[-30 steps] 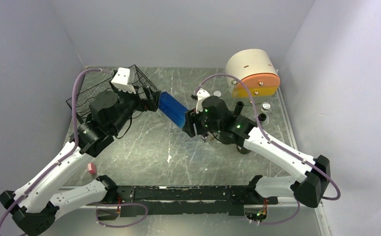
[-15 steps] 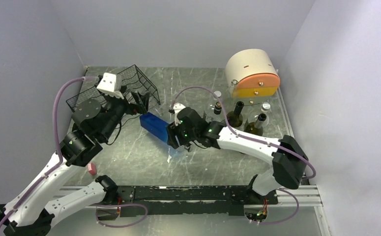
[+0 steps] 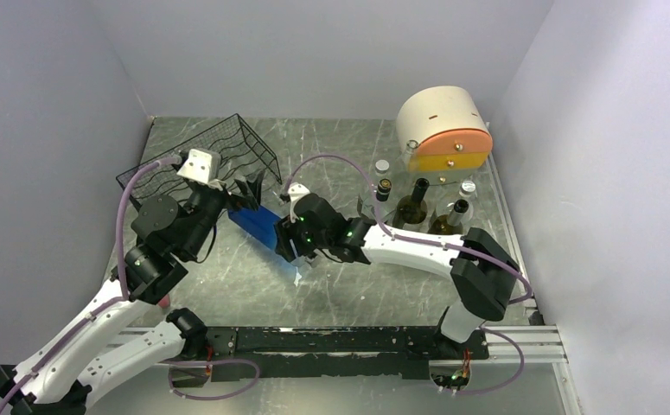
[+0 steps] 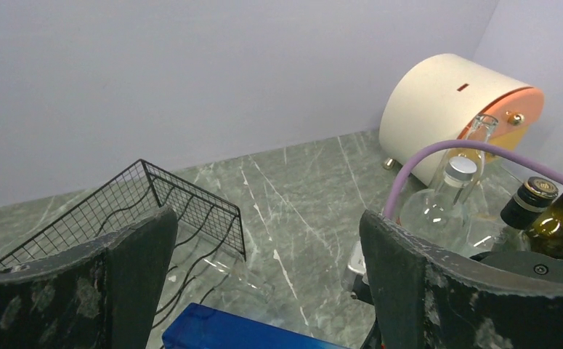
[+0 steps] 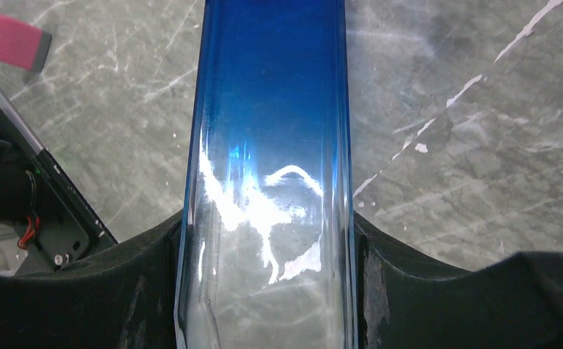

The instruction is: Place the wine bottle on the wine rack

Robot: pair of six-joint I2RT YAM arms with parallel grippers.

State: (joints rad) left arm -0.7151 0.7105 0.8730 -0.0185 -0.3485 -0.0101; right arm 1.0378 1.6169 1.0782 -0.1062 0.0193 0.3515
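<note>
Since a second ago the right arm has swung left and toward the near edge, taking the blue wine bottle point(image 3: 256, 225) with it, and the left arm has drawn back a little, so dark bottles once partly hidden behind the right arm now show more. Largest is the grey marbled table point(image 3: 383, 285), with the black wine rack point(image 3: 227, 154) at its far left and a cream-and-orange drum box point(image 3: 444, 126) at its far right. The blue wine bottle is not on the rack. It lies slantwise just in front of the rack's near right corner, and whether it touches the table cannot be told. The right gripper point(image 3: 286, 239) is clamped on it: in the right wrist view a dark finger point(image 5: 144, 291) presses each side of the glass point(image 5: 271, 174), which fades from deep blue to clear toward the camera. The left gripper point(image 3: 246, 191) hangs over the bottle's far end with its fingers point(image 4: 89, 291) spread wide, the blue end point(image 4: 235, 336) low between them and gripped by neither. Two dark bottles point(image 3: 413, 207) stand in front of the drum box, with clear bottles point(image 4: 447, 198) beside them. A small pink object point(image 5: 12, 40) lies on the table by the left arm's base.
</note>
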